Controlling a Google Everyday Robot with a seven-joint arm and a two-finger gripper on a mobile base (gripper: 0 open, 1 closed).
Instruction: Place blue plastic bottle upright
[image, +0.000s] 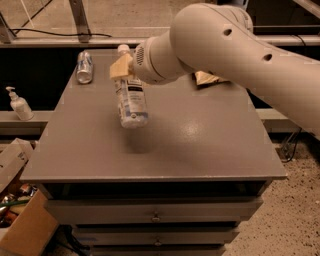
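Note:
The blue plastic bottle (131, 97) is clear and ribbed, with a white cap at its far end and a white label with dark print. My gripper (123, 67) is shut on its upper part near the cap. The bottle hangs tilted above the grey table (200, 140), its base toward the camera, and its shadow lies on the tabletop below. The large white arm (225, 45) reaches in from the right and hides the gripper's right side.
A silver can (84, 66) lies at the table's back left corner. A snack bag (207, 77) lies at the back, partly behind the arm. A white pump bottle (19, 104) stands on a shelf to the left. Cardboard boxes (20, 220) sit on the floor at lower left.

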